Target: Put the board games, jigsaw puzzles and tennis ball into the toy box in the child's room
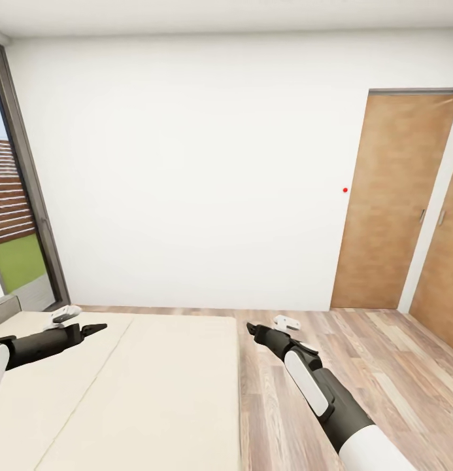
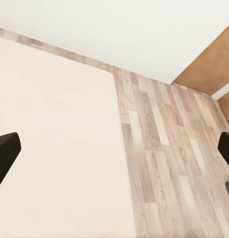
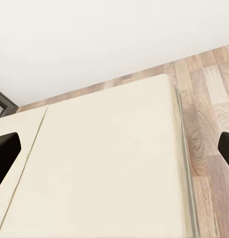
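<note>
The robot faces a white wall [image 1: 187, 163] with the bed [image 1: 141, 392] low in the head view, its cream mattress bare where it shows; wood-plank floor [image 1: 357, 353] runs beside it toward two brown doors [image 1: 393, 203]; a window [image 1: 17, 242] with a dark frame stands at the far left. The left gripper [image 1: 99, 327] hangs over the mattress, holding nothing; the left wrist view shows its fingertips [image 2: 5, 153] wide apart at the picture's edges, so it is released. The right gripper [image 1: 251, 329] hovers above the floor just beside the bed's edge; its fingertips [image 3: 6, 156] also stand far apart in the right wrist view, released and empty, with mattress [image 3: 104, 168] and floor beneath.
</note>
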Controlling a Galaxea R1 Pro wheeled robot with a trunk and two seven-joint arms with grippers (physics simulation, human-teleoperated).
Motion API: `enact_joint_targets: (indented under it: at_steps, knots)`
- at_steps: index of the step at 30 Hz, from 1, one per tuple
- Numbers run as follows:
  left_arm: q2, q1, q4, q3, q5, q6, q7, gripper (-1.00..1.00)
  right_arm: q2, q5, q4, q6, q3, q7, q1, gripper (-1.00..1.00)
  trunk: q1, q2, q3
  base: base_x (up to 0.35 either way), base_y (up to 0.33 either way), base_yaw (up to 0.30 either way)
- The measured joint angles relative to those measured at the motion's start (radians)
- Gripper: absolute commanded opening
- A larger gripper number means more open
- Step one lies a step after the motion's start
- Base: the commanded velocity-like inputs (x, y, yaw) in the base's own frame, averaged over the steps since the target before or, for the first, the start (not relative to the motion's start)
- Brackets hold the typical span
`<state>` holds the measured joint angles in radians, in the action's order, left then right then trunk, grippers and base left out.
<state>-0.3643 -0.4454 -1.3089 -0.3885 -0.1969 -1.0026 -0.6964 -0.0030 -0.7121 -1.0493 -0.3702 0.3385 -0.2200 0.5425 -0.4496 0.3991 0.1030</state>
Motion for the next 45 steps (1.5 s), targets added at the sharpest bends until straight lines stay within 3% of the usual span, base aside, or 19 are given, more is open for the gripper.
enact_joint_targets:
  at_steps: [23, 28, 31, 33, 39, 45]
  knots:
    - [0.001, 0.000, 0.000, 0.000, 0.000, 0.000, 0.000, 1.00, 0.000, 0.001, 0.001, 0.001, -0.002, -0.001, 0.000, 1.00, 0.000, 0.000, 0.000, -0.019, 0.253, 0.000]
    - [0.029, -0.010, 0.029, 0.028, 0.000, 0.028, 0.028, 1.00, 0.028, -0.028, -0.027, -0.027, 0.026, -0.029, -0.005, 1.00, 0.000, 0.000, 0.000, 0.000, 0.000, 0.000]
    - [0.046, -0.004, 0.046, 0.045, -0.001, 0.043, 0.045, 1.00, 0.045, -0.015, -0.044, -0.044, 0.022, -0.045, -0.002, 1.00, 0.000, 0.000, 0.000, 0.000, 0.000, 0.000]
    - [0.055, -0.001, 0.057, 0.034, -0.001, 0.032, 0.045, 1.00, 0.057, -0.007, -0.044, -0.040, 0.014, -0.034, -0.001, 1.00, 0.000, 0.000, 0.000, 0.000, 0.000, 0.000]
    - [0.052, 0.002, 0.046, 0.003, -0.001, -0.001, 0.011, 1.00, 0.090, 0.000, -0.010, -0.006, 0.008, -0.001, 0.000, 1.00, 0.000, 0.000, -0.002, 0.000, 0.000, 0.000]
    - [0.051, 0.002, 0.039, -0.001, -0.001, -0.005, -0.022, 1.00, 0.097, 0.001, 0.024, 0.028, 0.008, 0.033, 0.000, 1.00, 0.000, 0.000, -0.009, 0.000, 0.000, 0.000]
